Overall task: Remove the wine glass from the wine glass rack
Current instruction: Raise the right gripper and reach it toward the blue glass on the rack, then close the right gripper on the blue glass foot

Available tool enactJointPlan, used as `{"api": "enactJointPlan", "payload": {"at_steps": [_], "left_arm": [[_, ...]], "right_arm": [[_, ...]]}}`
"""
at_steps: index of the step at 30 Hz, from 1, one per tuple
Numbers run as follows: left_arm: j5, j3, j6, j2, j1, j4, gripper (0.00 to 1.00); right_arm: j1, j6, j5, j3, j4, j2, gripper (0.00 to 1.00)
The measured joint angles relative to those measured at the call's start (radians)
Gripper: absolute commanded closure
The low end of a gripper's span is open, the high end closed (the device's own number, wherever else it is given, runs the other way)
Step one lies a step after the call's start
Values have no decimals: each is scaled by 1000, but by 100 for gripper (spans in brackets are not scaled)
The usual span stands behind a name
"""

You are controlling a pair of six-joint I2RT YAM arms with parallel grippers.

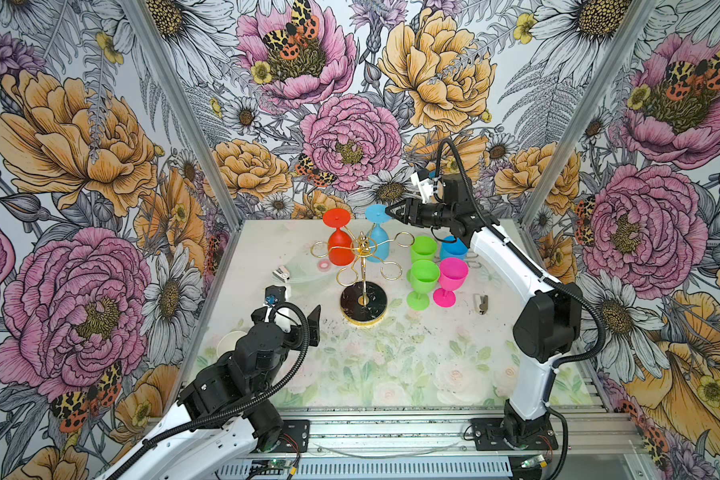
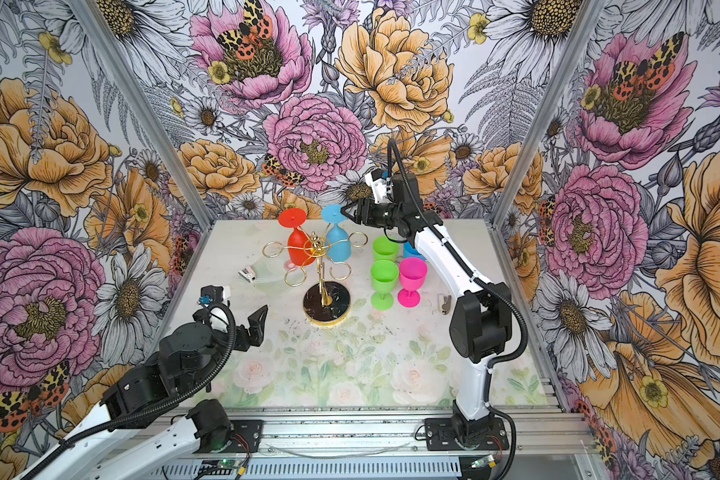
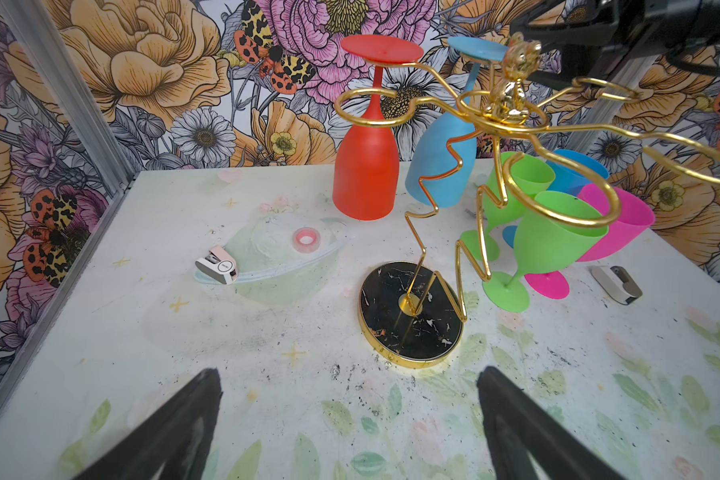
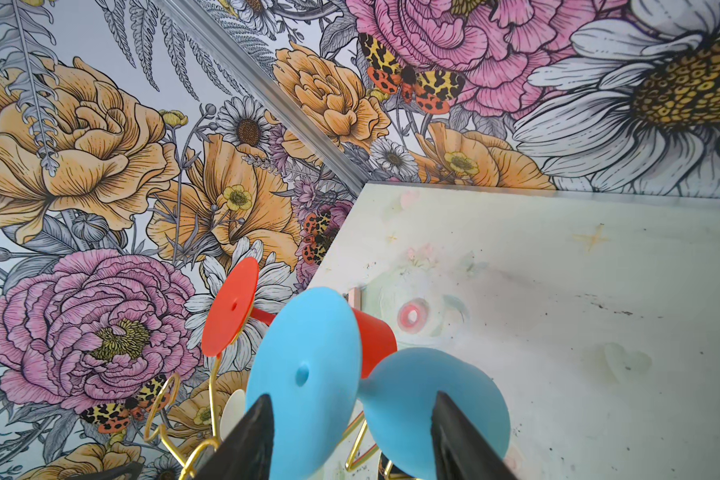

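Observation:
The gold wire wine glass rack (image 1: 362,248) (image 2: 316,246) stands mid-table on its round black base (image 3: 410,320). Two wine glasses hang upside down from its far loops, one red (image 1: 339,249) (image 3: 366,174) and one blue (image 1: 379,245) (image 2: 336,245) (image 3: 441,162). My right gripper (image 1: 391,212) (image 2: 347,211) (image 4: 352,397) is up at the blue glass's foot (image 4: 304,374). Its jaws stand open, one above and one below the foot's rim. My left gripper (image 1: 298,316) (image 3: 348,374) hangs open and empty high over the table, in front of the rack's base.
Right of the rack stand upright glasses: two green (image 1: 424,274) (image 1: 424,247), a pink (image 1: 453,270) and a blue (image 1: 454,247), under my right arm. Left of the rack lie a clear bowl (image 3: 283,266), a tape roll (image 3: 305,240) and a small stapler (image 3: 217,266). A small grey object (image 1: 481,303) lies right.

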Motion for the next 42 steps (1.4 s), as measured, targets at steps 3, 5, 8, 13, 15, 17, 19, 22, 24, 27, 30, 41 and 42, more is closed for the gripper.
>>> {"api": "enactJointPlan", "payload": {"at_steps": [3,5,8,13,15,17,19,22,24,27,30,41,42], "left_arm": [[0,0,0,0,0,0,3],[0,0,0,0,0,0,3],[0,0,0,0,0,0,3],[3,0,0,3,0,0,3],[3,0,0,5,0,1,3],[3,0,0,5,0,1,3],[3,0,0,5,0,1,3],[3,0,0,6,0,1,3],[3,0,0,7,0,1,3],[3,0,0,8,4,1,3],[3,0,0,8,6,1,3],[3,0,0,8,6,1,3],[3,0,0,8,6,1,3]], "right_arm": [[1,9,-6,0,0,1,51],[4,16,-12,4,0,6,54],[10,24,-21,7,0,18,58],[16,32,-34,8,7,28,66],[16,35,-37,11,8,28,70],[17,36,-38,11,9,28,74],[17,39,-38,12,14,28,76],[17,42,-38,13,19,28,80],[17,43,-37,15,23,27,82],[17,46,-37,17,31,26,85],[15,48,-38,19,42,21,88],[18,50,-62,19,51,-3,95],[18,50,-65,19,51,-5,95]]}}
